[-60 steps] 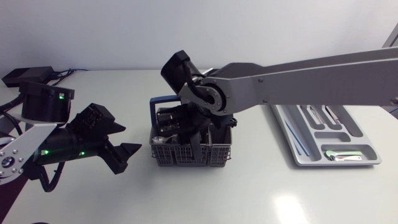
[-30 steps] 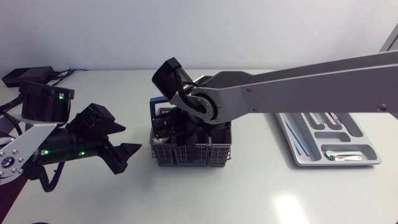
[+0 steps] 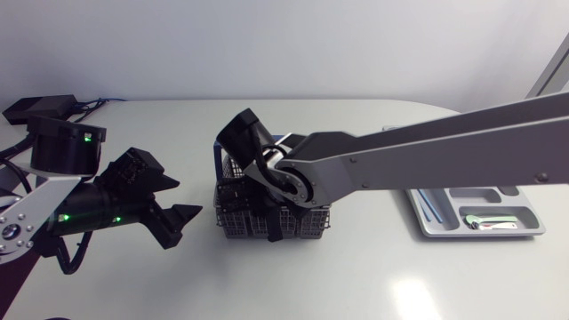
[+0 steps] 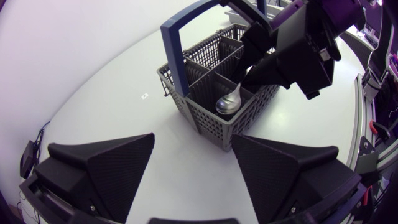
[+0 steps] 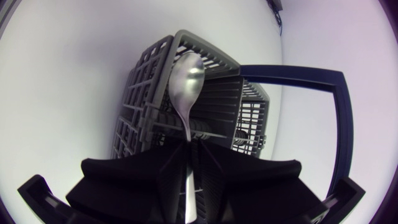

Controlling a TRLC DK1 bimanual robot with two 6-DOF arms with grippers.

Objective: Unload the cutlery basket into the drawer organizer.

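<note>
The grey mesh cutlery basket (image 3: pixel 233 220) with a blue handle (image 3: pixel 221 148) stands mid-table. My right arm (image 3: pixel 427 151) comes across from the right, and its gripper (image 3: pixel 267 203) is down at the basket's front. In the right wrist view that gripper (image 5: pixel 191 180) is shut on the handle of a metal spoon (image 5: pixel 186 73), whose bowl points out over the basket (image 5: pixel 143 118). The left wrist view shows the spoon (image 4: pixel 229 102) in a front compartment under my right gripper (image 4: pixel 267 65). My left gripper (image 3: pixel 182 200) is open, left of the basket. The grey drawer organizer (image 3: pixel 442 229) lies at the right.
The organizer holds a light green utensil and a white one in its front compartment and a thin blue item (image 3: pixel 429 209) along its left slot; my right arm covers its back part. A black box (image 3: pixel 40 107) with cables sits at the far left back.
My right gripper has turned a little at the basket's front, and its fingers have closed on the spoon. The left arm has not moved.
</note>
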